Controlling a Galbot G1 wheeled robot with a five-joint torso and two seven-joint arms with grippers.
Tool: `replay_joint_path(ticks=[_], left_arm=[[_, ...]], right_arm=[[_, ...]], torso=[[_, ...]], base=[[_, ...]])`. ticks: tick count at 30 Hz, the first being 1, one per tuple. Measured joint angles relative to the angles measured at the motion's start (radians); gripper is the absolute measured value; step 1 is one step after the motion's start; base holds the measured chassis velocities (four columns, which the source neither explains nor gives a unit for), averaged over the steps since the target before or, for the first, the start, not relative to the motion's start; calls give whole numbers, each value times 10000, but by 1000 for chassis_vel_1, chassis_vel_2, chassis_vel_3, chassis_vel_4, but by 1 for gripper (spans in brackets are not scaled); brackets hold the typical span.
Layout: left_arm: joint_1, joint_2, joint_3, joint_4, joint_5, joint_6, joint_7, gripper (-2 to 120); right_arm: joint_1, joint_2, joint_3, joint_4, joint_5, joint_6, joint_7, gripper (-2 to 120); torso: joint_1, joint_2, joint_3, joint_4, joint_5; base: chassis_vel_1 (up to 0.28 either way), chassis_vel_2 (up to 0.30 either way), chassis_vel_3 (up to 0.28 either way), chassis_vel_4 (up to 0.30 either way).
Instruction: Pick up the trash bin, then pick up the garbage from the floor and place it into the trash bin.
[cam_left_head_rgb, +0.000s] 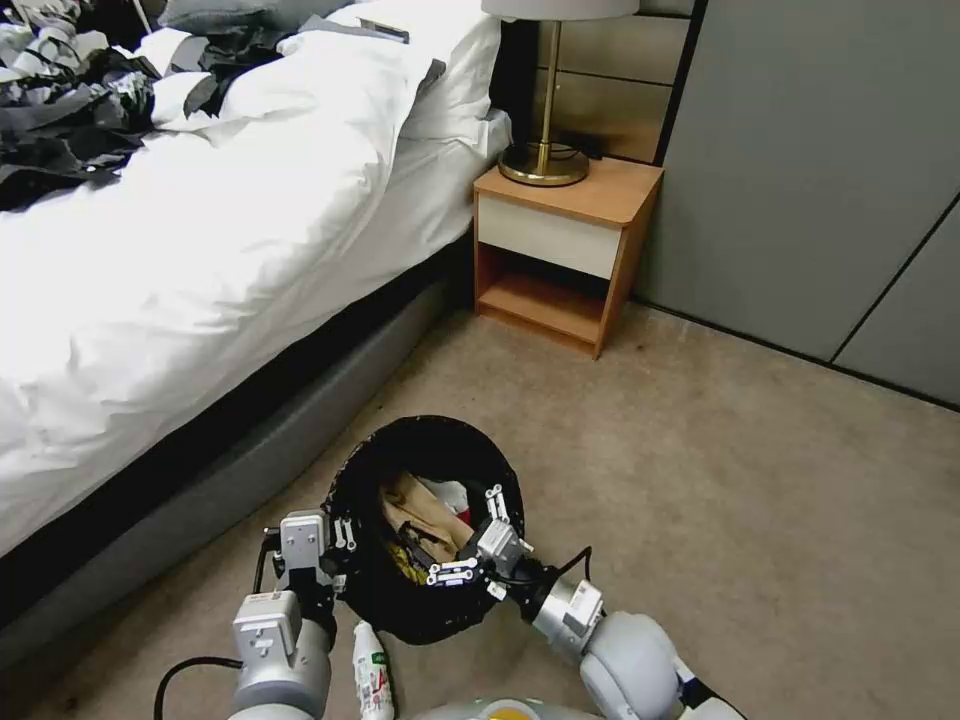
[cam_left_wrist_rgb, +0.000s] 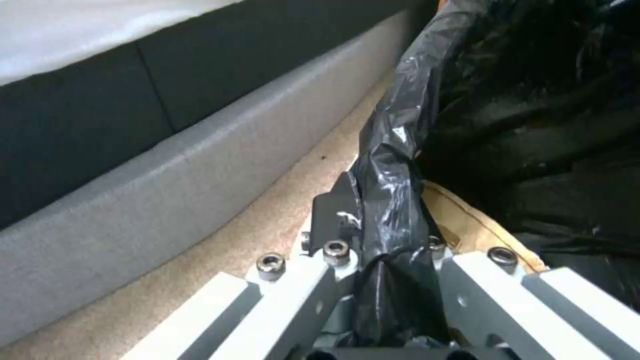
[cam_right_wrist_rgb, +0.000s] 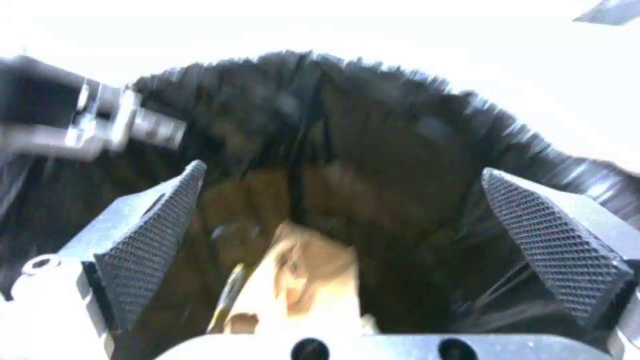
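A small white bottle (cam_left_head_rgb: 372, 682) lies on the carpet nearest the robot, just beside the trash bin (cam_left_head_rgb: 372, 590). The left hand (cam_left_head_rgb: 338, 545) is clamped on the bin's black-lined rim; it should hold level. The right hand (cam_left_head_rgb: 478, 540), spread open over a brown paper bag (cam_left_head_rgb: 425, 515) inside, should lift straight out, clear of the liner.

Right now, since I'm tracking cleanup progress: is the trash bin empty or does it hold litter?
Not empty. The trash bin holds a brown paper bag and other scraps inside its black liner.

Bright glare on bedding (cam_left_head_rgb: 200, 250); rt wrist view motion-blurred, blown-out bkgd.
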Motion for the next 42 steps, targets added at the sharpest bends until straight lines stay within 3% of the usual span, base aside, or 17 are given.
replay_joint_path(ticks=[8, 14, 18, 28, 42], left_arm=[[-5, 6, -106, 180, -3, -21, 0, 1], [37, 77, -347, 309, -199, -138, -2, 1], [64, 121, -389, 353, -272, -214, 7, 1], [172, 181, -456, 369, -402, -677, 78, 1], [233, 162, -396, 127, -538, -718, 14, 1]], right_arm=[[-211, 5, 635, 1135, 5, 0, 513, 100], [-1404, 515, 1607, 2339, -1234, 87, 2463, 100], [-2138, 778, 2041, 2536, -1641, 347, 3108, 100], [-2338, 881, 2515, 2065, -1766, 679, 3363, 100], [-2121, 779, 2564, 1958, -1631, 630, 3345, 100]], torso=[[0, 0, 0, 1, -1], [0, 0, 0, 1, 0], [0, 0, -1, -2, 0], [0, 0, 0, 1, 0], [1, 0, -1, 0, -1]], base=[[0, 0, 0, 0], [0, 0, 0, 0], [0, 0, 0, 0], [0, 0, 0, 0], [0, 0, 0, 0]])
